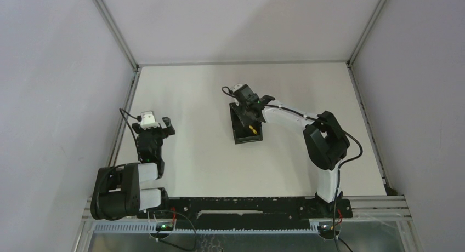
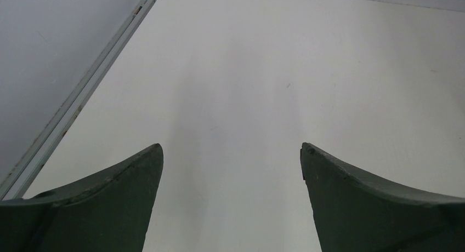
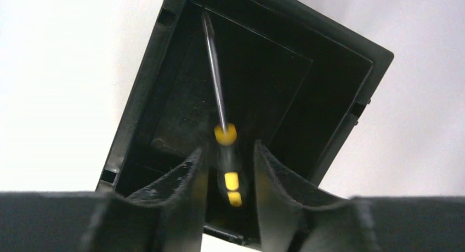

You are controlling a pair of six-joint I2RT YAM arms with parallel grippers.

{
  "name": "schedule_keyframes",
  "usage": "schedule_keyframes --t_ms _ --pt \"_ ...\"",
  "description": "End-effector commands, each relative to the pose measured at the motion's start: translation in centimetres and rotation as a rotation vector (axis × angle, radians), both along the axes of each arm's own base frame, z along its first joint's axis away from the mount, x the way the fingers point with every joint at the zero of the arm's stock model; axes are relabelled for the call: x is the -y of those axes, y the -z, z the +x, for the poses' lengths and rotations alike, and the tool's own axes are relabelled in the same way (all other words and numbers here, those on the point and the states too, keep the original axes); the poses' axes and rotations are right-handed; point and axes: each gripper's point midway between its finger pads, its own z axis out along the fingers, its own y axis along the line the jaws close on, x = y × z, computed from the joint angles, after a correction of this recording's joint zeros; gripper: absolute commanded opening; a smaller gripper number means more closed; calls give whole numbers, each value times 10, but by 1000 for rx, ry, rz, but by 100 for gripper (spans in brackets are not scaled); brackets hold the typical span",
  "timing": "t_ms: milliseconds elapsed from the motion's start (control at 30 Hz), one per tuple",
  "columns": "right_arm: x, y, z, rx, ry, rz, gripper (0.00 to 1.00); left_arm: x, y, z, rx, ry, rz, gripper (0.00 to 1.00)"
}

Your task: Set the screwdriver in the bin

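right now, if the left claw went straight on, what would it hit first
Probably just the bare table; nothing else lies ahead of the left claw, as far as the view shows.

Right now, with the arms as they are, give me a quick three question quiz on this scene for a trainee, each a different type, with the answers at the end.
1. Short answer: which gripper is at the bin?
2. True or false: the left gripper holds the screwdriver.
3. Multiple choice: the screwdriver's shaft is A) between the left gripper's fingers, B) inside the bin's walls, C) sticking out over the bin's rim.

Key: 1, the right gripper. 2, false: its fingers are spread with nothing between them. 3, B.
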Motion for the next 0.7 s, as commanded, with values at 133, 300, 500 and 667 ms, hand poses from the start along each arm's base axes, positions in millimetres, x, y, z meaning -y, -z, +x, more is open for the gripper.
schedule_keyframes --t_ms 133,300,500,667 --pt "-18 -58 5 88 45 91 70 -3 -30 12 85 -7 26 100" --pt "-9 -104 1 150 111 137 86 -3 -30 12 85 -8 26 100" --pt "56 -125 6 210 329 168 100 -3 -30 12 85 -7 25 100" --pt "158 -111 5 230 571 169 100 -3 -30 12 85 -7 25 100"
